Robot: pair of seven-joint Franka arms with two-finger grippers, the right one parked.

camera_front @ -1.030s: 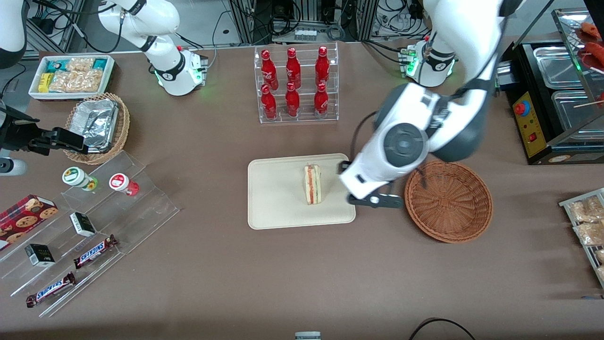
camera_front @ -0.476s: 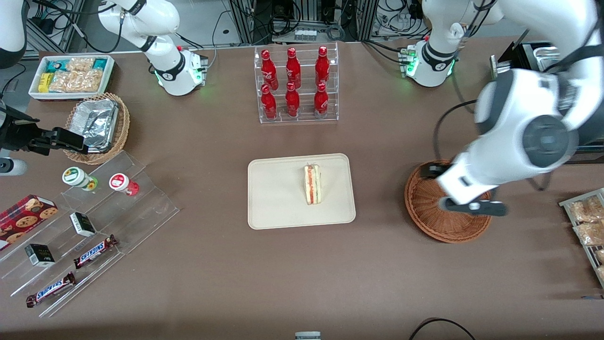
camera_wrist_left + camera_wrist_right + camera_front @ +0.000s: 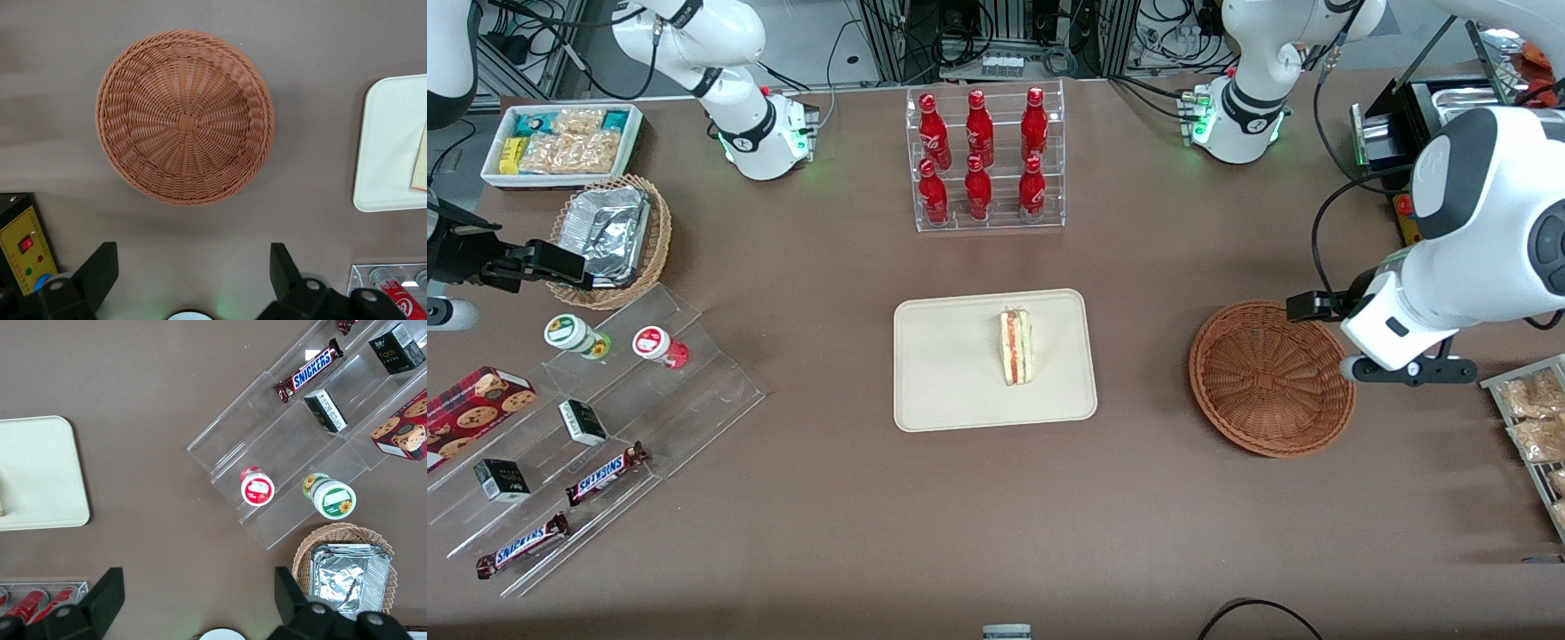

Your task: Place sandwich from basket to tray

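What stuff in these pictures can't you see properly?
- Sandwich: whole in the front view on the tray; the left wrist view's edge cuts it to a sliver.
- Gripper, open: in the front view the arm's own wrist partly hides its fingers beside the basket.
- Basket: nothing lies in it; its underside is hidden.
- Snack packets: cut off by the front view's edge.
- Black boxes: print too small.

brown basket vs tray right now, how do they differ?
Shape: the basket is round, woven and reddish-brown; the tray is a flat cream rectangle with rounded corners.
Contents: the basket holds nothing; the tray carries the sandwich.
Place: the basket lies toward the working arm's end, with the open claw held above the table beside it; the tray sits mid-table.
Shared: both rest flat on the brown table.
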